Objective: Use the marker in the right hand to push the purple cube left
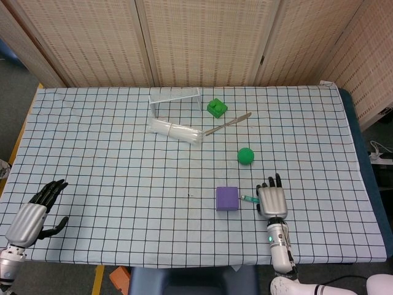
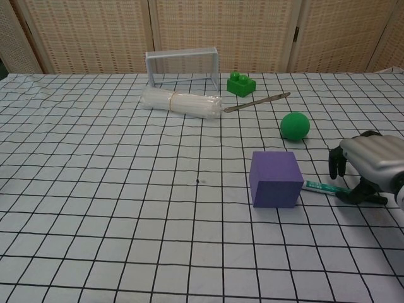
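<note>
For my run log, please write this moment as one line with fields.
stage: reaching for marker | right hand: over marker, not yet closed on it | purple cube: marker's back end beside it | left hand: open, idle

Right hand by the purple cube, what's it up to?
The right hand is over the capped end of the marker, which lies flat on the table with its back end at the right side of the cube. The fingers have not closed on it yet. The cube sits in front of the green ball, not visibly pushed yet. The left hand rests open at the table's near left corner, holding nothing.
</note>
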You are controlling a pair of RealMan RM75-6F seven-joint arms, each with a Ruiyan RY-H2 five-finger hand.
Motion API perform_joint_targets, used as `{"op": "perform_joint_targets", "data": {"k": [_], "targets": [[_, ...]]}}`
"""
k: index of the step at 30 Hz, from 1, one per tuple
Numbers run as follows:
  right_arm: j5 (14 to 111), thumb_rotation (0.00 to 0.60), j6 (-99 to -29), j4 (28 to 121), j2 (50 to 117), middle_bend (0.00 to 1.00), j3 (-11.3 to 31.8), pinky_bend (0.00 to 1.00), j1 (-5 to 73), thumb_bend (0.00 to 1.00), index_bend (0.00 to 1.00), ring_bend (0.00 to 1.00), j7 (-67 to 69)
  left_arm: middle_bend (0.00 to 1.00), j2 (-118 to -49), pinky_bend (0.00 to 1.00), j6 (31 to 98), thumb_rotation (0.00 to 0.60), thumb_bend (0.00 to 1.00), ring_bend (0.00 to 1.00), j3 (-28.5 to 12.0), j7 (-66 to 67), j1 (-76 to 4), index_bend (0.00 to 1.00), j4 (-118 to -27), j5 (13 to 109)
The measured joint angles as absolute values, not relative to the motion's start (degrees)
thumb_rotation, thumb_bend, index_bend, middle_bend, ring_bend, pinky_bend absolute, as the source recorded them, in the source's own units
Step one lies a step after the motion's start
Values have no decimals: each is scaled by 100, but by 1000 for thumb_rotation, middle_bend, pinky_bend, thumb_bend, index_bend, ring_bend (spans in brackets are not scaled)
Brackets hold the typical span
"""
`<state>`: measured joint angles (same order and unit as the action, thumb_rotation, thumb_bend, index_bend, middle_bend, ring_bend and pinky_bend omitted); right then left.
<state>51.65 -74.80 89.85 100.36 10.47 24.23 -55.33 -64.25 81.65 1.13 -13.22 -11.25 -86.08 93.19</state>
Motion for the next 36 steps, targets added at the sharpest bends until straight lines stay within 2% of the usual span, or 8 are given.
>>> {"op": "perform_joint_targets", "data": {"k": [36], "targets": [[4616, 600, -7662, 8785, 10363, 417, 953, 0, 2926, 227, 498, 153, -6009, 0, -6383, 192, 8133, 600, 379, 0, 145, -1514, -1184, 0, -8576, 9331]]}}
